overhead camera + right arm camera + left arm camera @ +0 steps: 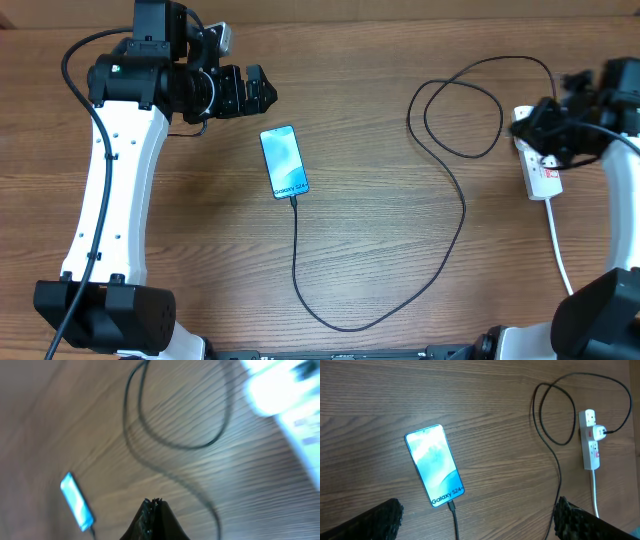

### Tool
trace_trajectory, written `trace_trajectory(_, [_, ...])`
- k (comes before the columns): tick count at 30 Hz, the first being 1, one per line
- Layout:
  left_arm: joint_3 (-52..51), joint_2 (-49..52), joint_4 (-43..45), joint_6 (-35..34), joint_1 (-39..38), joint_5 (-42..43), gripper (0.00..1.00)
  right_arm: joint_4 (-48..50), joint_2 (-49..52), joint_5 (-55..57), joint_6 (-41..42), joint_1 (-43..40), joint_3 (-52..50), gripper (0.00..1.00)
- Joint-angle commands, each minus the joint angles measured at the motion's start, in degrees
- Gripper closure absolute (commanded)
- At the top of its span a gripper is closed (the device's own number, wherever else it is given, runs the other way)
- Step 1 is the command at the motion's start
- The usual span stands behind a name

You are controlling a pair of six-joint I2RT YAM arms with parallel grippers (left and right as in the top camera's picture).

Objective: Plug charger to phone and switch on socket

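Near the far left corner of the surface (pixel 380 200), my left hand (pixel 264 92) hangs with its fingers (pixel 385 519) spread wide, gripping nothing. Just right of it, left of centre, the phone (pixel 284 162) lies flat with its screen lit. The charger (pixel 295 245) tip sits in the phone's near end. The black cable runs toward the near edge, curves back past centre and makes a loose loop by the far edge. It ends at the socket (pixel 544 178), a white strip lying along the right edge. My right hand (pixel 527 128) is over the strip's far end. Its wrist view is blurred, but the fingers (pixel 152 515) look pressed together on nothing.

I judge these to be the risks:
- **Strip sliding:** nothing pins the strip, so a push on a switch could slide it.
- **Phone or tip pulled:** nothing holds the phone either, so a sliding strip could drag the cable, shifting the phone or working the tip loose.
- **Cable snag:** the loop lies close to my right hand and could catch it.
- **Wrong switch:** the red switches are small, so I could press the wrong one. I cannot tell whether any is on.

Counted left to right:
- one open hand
- one phone
- one charger cable
- one power strip
- one closed hand

The switches are too small to count.
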Motion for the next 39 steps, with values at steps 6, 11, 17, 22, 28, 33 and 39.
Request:
trace_trajectory(6, [0.83,-0.85,0.13,1.53,-0.11,-0.74,0.00,5.03,0.50,2.03,0.76,-10.49,1.46,0.96])
trace_trajectory(11, [0.83,-0.85,0.13,1.53,-0.09,-0.76,0.01,9.29,5.86,1.60,1.75,-12.50,1.46,0.96])
trace_trajectory(17, [0.83,-0.85,0.13,1.53,-0.09,-0.76,0.01,13.90,10.88,1.62,4.20,-12.50,1.44,0.96])
trace_trajectory(22, [0.83,-0.85,0.11,1.53,-0.11,-0.72,0.00,15.89,13.73,1.66,4.52,-12.52,1.40,0.96])
trace_trajectory(28, [0.83,-0.85,0.11,1.53,-0.11,-0.74,0.01,16.68,17.70,2.71,4.52,-12.74,1.40,0.96])
trace_trajectory(33, [0.85,-0.85,0.11,1.53,-0.11,-0.74,0.00,16.92,19.89,3.23,4.55,-13.27,1.38,0.96])
trace_trajectory(39, [0.83,-0.85,0.11,1.53,-0.11,-0.74,0.00,17.40,21.75,5.73,5.86,-13.27,1.38,0.96])
